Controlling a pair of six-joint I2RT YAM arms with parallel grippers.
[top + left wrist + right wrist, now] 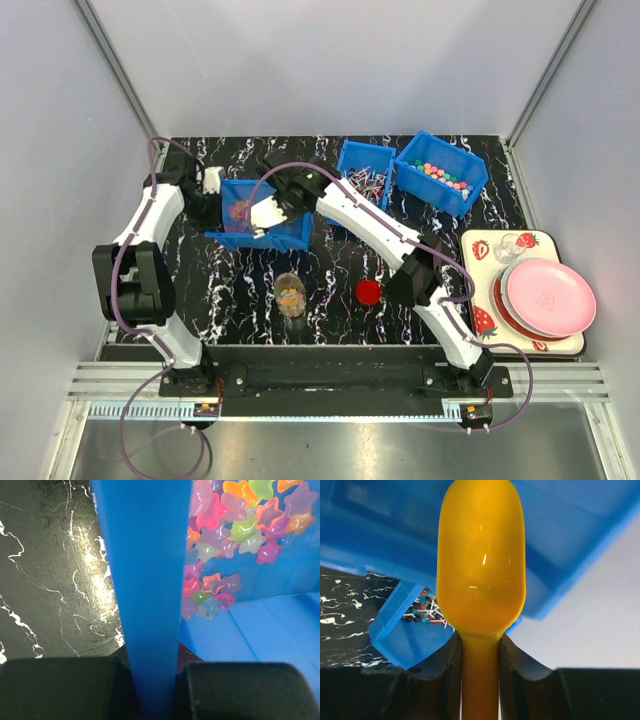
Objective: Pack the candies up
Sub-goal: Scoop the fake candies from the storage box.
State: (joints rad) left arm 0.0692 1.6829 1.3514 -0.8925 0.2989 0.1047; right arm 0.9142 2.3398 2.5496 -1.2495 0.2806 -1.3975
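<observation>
Star-shaped candies (225,525) in pink, orange, green and purple lie in a heap inside the tilted blue bin (285,232); the heap shows as candies (240,210) from above. My left gripper (152,690) is shut on the bin's left wall (145,580), seen from above as the left gripper (214,203). My right gripper (480,680) is shut on the handle of a yellow scoop (481,565), whose bowl hangs over the same bin. From above the right gripper (268,215) sits over the bin's middle. A small clear jar (291,296) with a few candies stands in front of the bin.
A flat red lid (368,292) lies right of the jar. Two more blue bins stand at the back: one with stick sweets (364,172), one with small balls (441,173). A strawberry tray (478,245) with stacked pink plates (547,297) is at the right edge.
</observation>
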